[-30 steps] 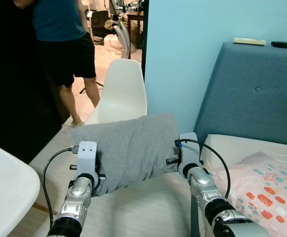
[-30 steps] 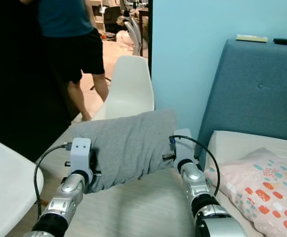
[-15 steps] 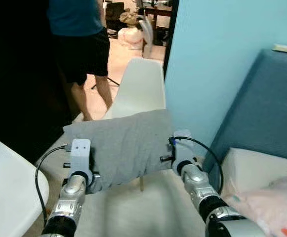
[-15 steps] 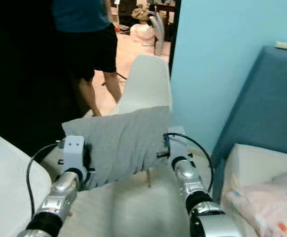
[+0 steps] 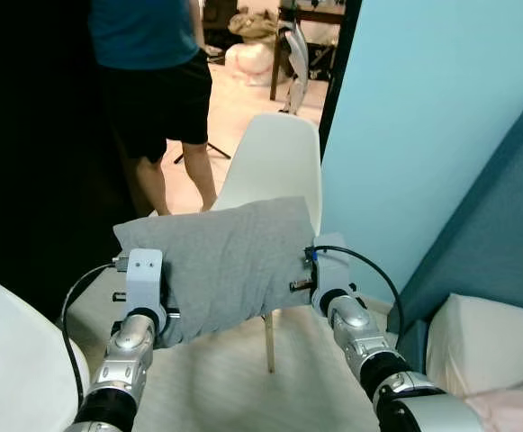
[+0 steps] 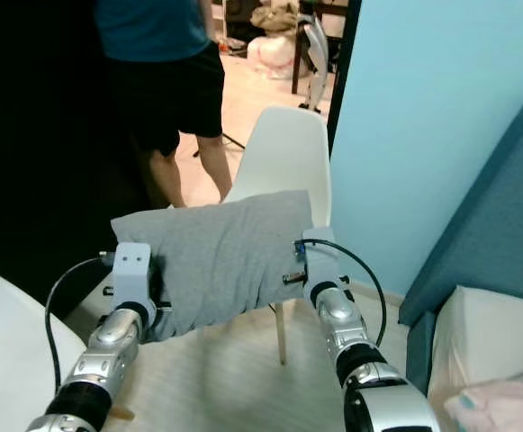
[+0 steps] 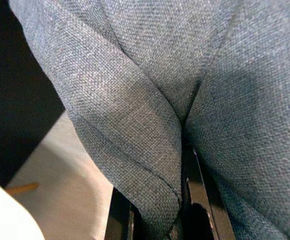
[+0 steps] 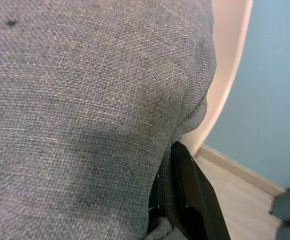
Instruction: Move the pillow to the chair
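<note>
Since 1 second ago the camera has swung toward the white chair (image 5: 275,166). Both grippers, left (image 5: 153,310) and right (image 5: 311,279), pinch the gray pillow (image 5: 220,261) (soft, light) by its 2 ends, held before the chair.

left end effector (image 7: 159,212) | pinching fold of grey pillow (image 7: 149,90) | above floor (image 7: 70,180)
</note>
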